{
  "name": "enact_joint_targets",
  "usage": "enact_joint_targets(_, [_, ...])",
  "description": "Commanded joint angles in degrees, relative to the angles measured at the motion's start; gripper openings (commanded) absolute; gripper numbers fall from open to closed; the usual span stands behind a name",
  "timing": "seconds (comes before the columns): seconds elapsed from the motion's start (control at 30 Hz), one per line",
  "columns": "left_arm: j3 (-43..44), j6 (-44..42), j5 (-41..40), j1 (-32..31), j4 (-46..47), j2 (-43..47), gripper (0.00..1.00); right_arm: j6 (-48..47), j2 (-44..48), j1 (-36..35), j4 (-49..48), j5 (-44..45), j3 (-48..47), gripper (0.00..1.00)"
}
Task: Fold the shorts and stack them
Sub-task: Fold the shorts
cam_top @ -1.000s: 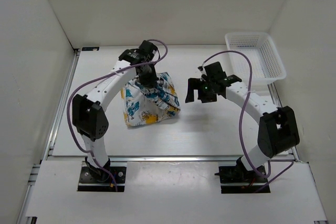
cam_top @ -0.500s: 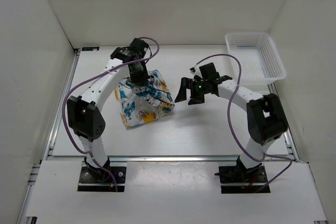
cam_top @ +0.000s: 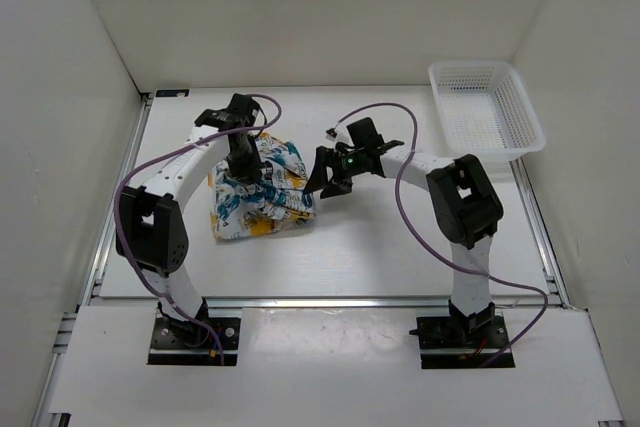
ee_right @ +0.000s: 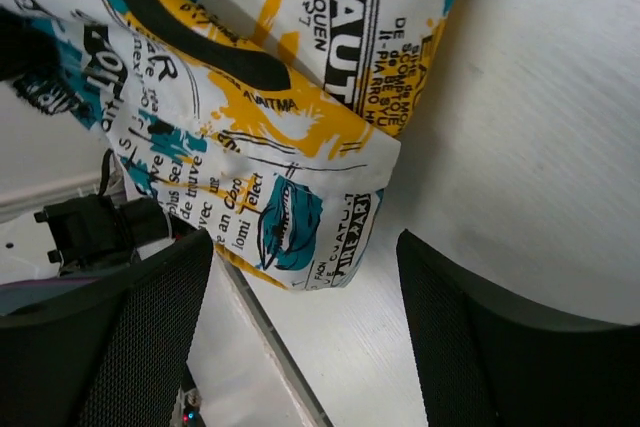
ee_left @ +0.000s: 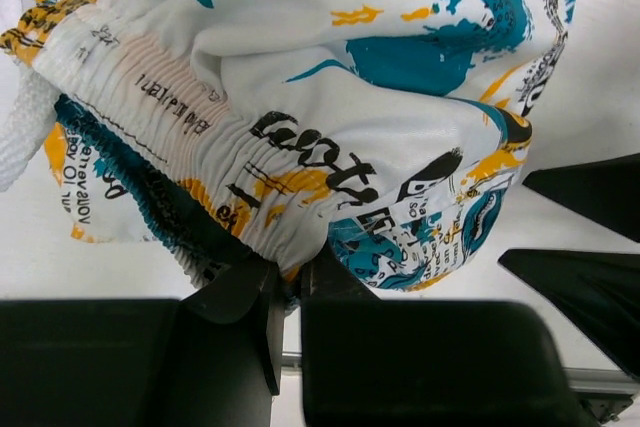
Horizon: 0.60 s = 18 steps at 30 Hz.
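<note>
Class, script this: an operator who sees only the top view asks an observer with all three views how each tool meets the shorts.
Operator: From above, the arm hides the left tool. Is it gripping?
Observer: Yes. The left wrist view shows the left tool shut on a gathered edge of the shorts.
Operator: And the right tool, beside the pile?
Observer: The right wrist view shows the right tool open, its jaws well apart, with a printed corner of the shorts showing between them. Nothing is pinched, and I cannot tell whether it touches.
</note>
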<state>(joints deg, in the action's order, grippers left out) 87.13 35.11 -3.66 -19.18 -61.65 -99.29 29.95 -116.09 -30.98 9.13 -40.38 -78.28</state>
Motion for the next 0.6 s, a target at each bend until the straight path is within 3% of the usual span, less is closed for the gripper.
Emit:
enact_joint_targets(0.0, [-1.4,-2.0,1.7,2.2,4.3,3.9,0.10,0.2,-2.0,-2.1,-1.8,-3.1,-3.2,0.78])
enact_joint_targets(0.07, [-1.4,-2.0,1.7,2.7,4.3,3.9,0.10,-0.3,-4.0,-3.7,-1.0,-3.1,-4.1,0.80])
enact_joint_targets(0.1, [-0.8,-2.6,1.7,3.3,4.3,3.9,0.10,-0.9,-4.5,-4.3,-0.1,-2.3,-4.6,0.89])
enact_joint_targets(0.2, [-0.2,-2.6,1.7,3.3,4.3,3.9,0.10,-1.6,-4.5,-4.9,-0.1,1.4,-3.8,0.98])
enact_joint_targets(0.3, [1.4,-3.1,1.7,3.8,3.7,4.5,0.10,-0.1,-5.0,-4.9,-1.8,2.6,-3.1,1.00])
enact_joint_targets(0.4, [2.0,-3.6,1.7,4.4,3.2,4.5,0.10,4.6,-6.2,-5.4,-7.7,0.7,-2.6,0.93])
enact_joint_targets(0.43, [2.0,-3.6,1.7,5.0,3.2,4.5,0.10,5.9,-6.2,-6.1,-9.7,0.7,-2.1,0.85])
enact_joint_targets(0.57, [3.2,-3.6,2.3,5.6,3.2,4.5,0.10,11.7,-8.4,-7.2,-19.1,-1.1,-0.8,0.73])
